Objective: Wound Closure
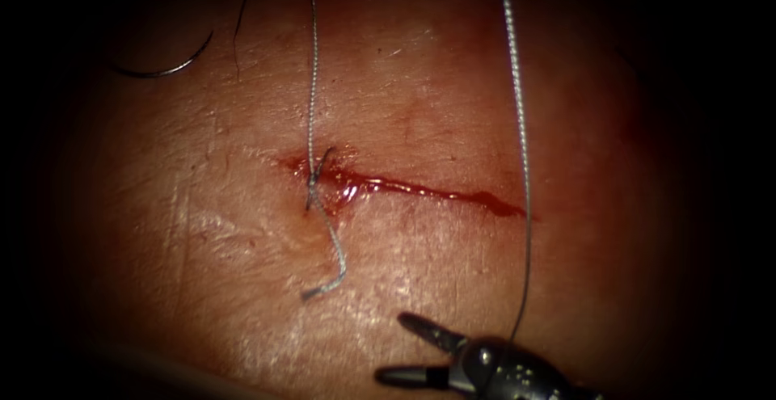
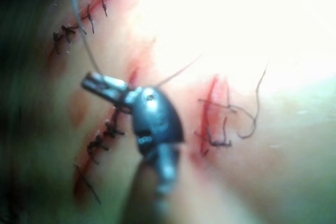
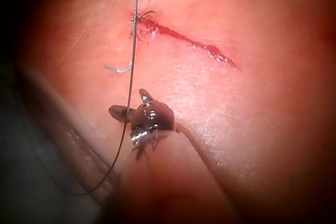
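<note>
The tissue (image 1: 420, 93) has a red cut (image 1: 436, 191) running across it, with one knotted stitch (image 1: 314, 178) at its left end. A short cut tail (image 1: 335, 263) curls below the knot. One strand of thread (image 1: 311, 69) rises from the knot. A second strand (image 1: 521, 141) hangs down to the right tool. The curved needle (image 1: 166, 65) lies loose on the tissue far up and left of the cut, held by nothing. My right tool (image 1: 391, 347) (image 3: 127, 102) is below the cut, open and empty, beside the thread (image 3: 131, 51). My left tool (image 2: 102, 85) is shut on a thread (image 2: 79, 14).
Red fluid (image 1: 356, 186) pools along the cut near the knot. In the left wrist view, two older stitched cuts (image 2: 73, 27) (image 2: 100, 140) run beside the left tool, and another cut (image 2: 207, 114) with loose thread ends lies past it.
</note>
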`<action>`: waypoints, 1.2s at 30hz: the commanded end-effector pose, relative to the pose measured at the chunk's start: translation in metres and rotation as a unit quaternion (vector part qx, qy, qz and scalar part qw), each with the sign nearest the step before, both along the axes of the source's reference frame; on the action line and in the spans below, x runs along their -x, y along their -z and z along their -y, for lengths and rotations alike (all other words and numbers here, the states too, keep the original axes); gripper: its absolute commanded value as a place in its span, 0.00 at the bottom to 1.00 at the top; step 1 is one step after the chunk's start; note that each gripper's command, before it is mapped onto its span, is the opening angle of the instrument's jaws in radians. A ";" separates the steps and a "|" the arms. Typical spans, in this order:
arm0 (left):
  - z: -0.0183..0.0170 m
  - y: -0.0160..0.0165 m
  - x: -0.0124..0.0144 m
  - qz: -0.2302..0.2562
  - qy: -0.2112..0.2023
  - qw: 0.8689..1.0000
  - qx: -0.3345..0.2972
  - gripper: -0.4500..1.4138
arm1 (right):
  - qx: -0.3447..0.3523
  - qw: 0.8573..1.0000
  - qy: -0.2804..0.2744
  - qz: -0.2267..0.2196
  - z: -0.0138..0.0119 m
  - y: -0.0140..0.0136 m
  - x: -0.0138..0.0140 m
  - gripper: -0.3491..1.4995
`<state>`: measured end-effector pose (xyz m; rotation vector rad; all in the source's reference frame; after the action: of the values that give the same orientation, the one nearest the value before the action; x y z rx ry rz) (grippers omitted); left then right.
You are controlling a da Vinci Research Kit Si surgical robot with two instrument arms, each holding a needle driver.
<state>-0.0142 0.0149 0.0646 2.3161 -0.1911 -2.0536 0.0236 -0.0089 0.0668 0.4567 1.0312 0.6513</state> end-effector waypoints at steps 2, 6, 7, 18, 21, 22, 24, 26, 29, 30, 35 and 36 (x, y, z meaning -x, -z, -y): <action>0.0014 0.0008 0.0009 0.006 -0.003 1.000 -0.001 0.00 | 0.004 1.000 0.005 0.003 -0.0027 0.0019 0.0019 0.95; 0.0041 0.0028 0.0016 0.013 -0.008 1.000 -0.002 0.00 | 0.048 0.997 -0.051 -0.039 -0.0082 0.0042 0.0027 0.93; 0.0046 0.0031 0.0017 0.015 -0.006 1.000 -0.002 0.00 | 0.054 0.996 -0.060 -0.041 -0.0095 0.0044 0.0023 0.94; 0.0097 0.0088 0.0013 0.047 0.001 0.999 -0.017 0.00 | 0.076 0.993 -0.073 -0.046 -0.0188 -0.0023 -0.0066 0.98; 0.0108 0.0104 0.0018 0.053 -0.001 0.998 -0.022 0.00 | 0.076 0.993 -0.072 -0.049 -0.0200 -0.0040 -0.0083 0.98; 0.0110 0.0109 0.0020 0.053 0.000 0.998 -0.023 0.00 | 0.076 0.993 -0.069 -0.049 -0.0201 -0.0045 -0.0087 0.98; 0.0112 0.0121 0.0022 0.057 -0.001 0.998 -0.027 0.00 | 0.076 0.994 -0.059 -0.052 -0.0200 -0.0059 -0.0102 0.98; 0.0113 0.0137 0.0021 0.061 -0.002 0.998 -0.032 0.00 | 0.070 0.995 -0.054 -0.056 -0.0196 -0.0069 -0.0114 0.99; 0.0113 0.0150 0.0021 0.066 -0.004 0.997 -0.036 0.00 | 0.062 0.995 -0.054 -0.059 -0.0194 -0.0075 -0.0124 0.99; 0.0114 0.0160 0.0021 0.068 -0.005 0.997 -0.040 0.00 | 0.063 0.995 -0.055 -0.058 -0.0194 -0.0077 -0.0130 0.99; 0.0121 0.0180 0.0032 0.076 -0.007 0.996 -0.035 0.00 | 0.060 0.995 -0.054 -0.062 -0.0201 -0.0079 -0.0145 0.99; 0.0121 0.0180 0.0033 0.076 -0.006 0.996 -0.035 0.00 | 0.060 0.995 -0.054 -0.063 -0.0201 -0.0078 -0.0146 0.99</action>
<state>-0.0172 0.0031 0.0459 2.5108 -0.1125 -1.9079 0.0373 0.0116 0.0742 0.3369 1.2116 0.6589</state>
